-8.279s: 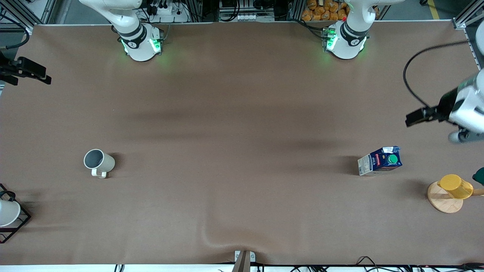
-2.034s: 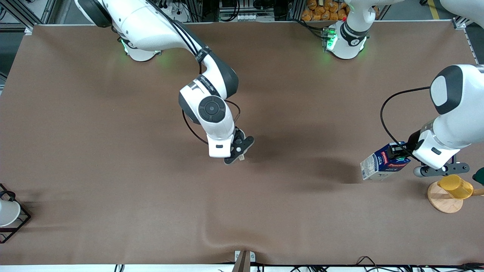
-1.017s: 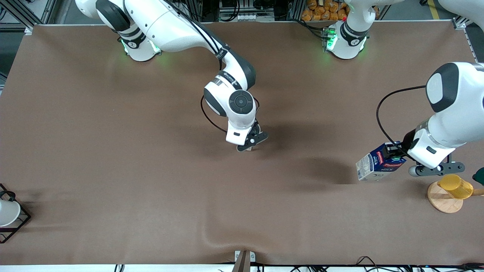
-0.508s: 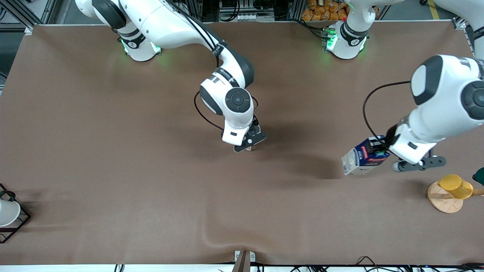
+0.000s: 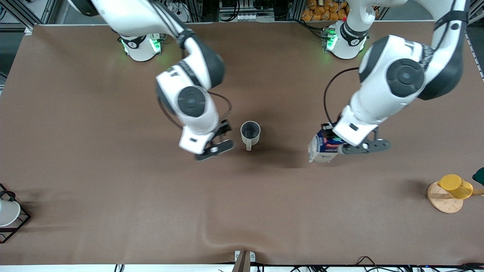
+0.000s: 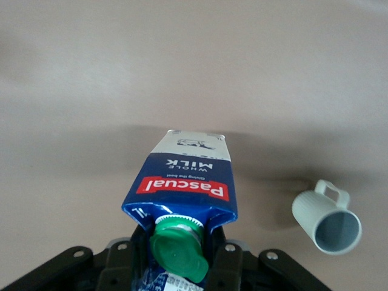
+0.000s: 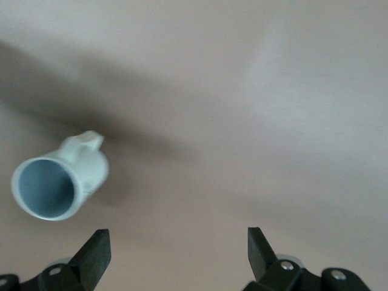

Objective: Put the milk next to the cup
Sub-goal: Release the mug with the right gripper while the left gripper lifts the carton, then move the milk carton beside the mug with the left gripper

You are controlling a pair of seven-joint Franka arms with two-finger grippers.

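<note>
- The cup (image 5: pixel 250 132) stands upright on the table (image 5: pixel 113 211) near its middle, with its handle turned toward the front camera.
- In the right wrist view the cup (image 7: pixel 57 179) shows its grey inside and is free of the fingers (image 7: pixel 94 254).
- The right gripper (image 5: pixel 213 145) hangs over the table just beside the cup, on the side toward the right arm's end. Its fingers are spread wide and hold nothing.
- The left gripper (image 5: pixel 342 145) pinches the milk (image 5: pixel 323 145) at its top, over the table between the cup and the left arm's end.
- In the left wrist view the milk (image 6: pixel 182 194) hangs from the jaws by its gable, green cap (image 6: pixel 179 251) toward the camera, red band and white-grey bottom panel pointing down to the table.
- The same view shows the cup (image 6: pixel 327 218) off to one side of the carton, apart from it.
- Milk and cup are near each other but not touching; a strip of bare cloth lies between them.
- A yellow cup (image 5: pixel 455 186) sits on a round wooden stand (image 5: pixel 444 202) at the left arm's end, nearer the front camera than the milk.
- A white cup (image 5: pixel 7 212) in a black wire frame (image 5: pixel 19 223) sits at the right arm's end, at the table's edge.
</note>
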